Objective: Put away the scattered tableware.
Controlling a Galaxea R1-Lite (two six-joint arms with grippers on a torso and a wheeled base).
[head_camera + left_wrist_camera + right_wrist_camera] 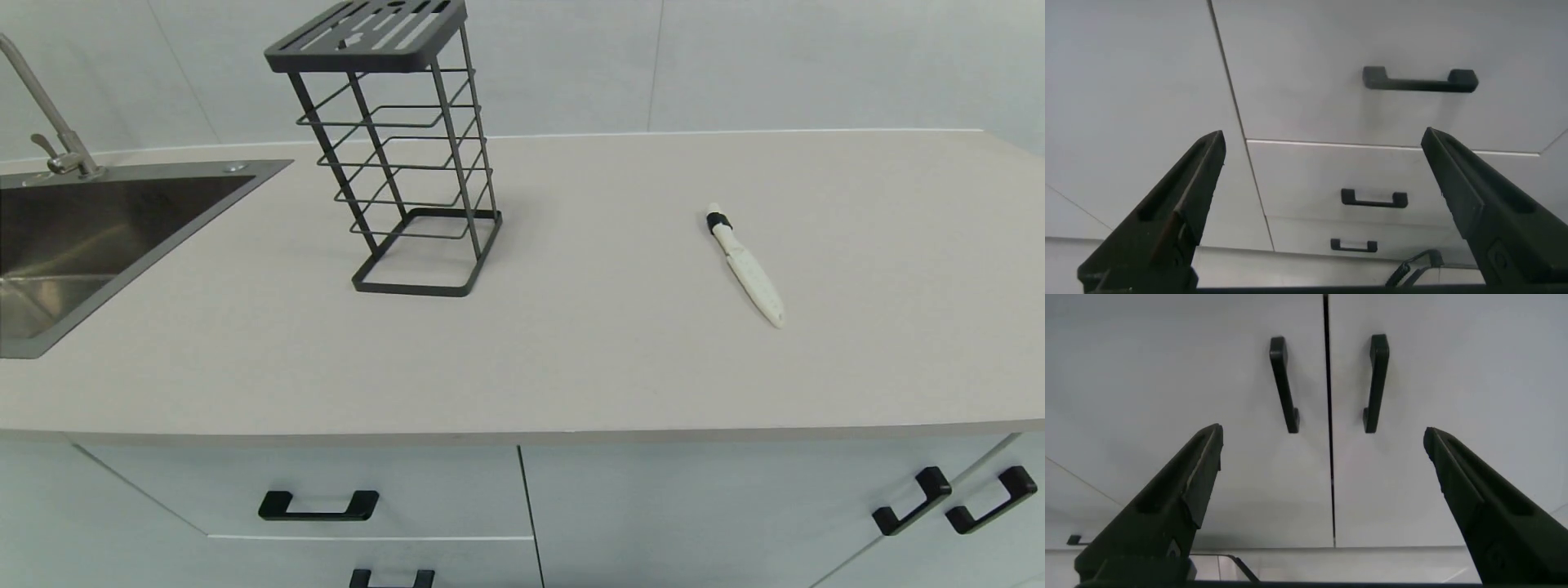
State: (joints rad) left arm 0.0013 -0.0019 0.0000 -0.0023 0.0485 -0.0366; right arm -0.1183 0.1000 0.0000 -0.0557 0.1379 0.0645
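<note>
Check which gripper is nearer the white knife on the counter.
Right, probably. The right gripper faces the paired door handles below the white knife side of the counter; the left gripper faces the drawers farther left.

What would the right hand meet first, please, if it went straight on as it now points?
Probably the white cabinet doors: the open right hand aims at their seam, level with the lower ends of the black handles. Nothing shows between; depth is unclear.
</note>
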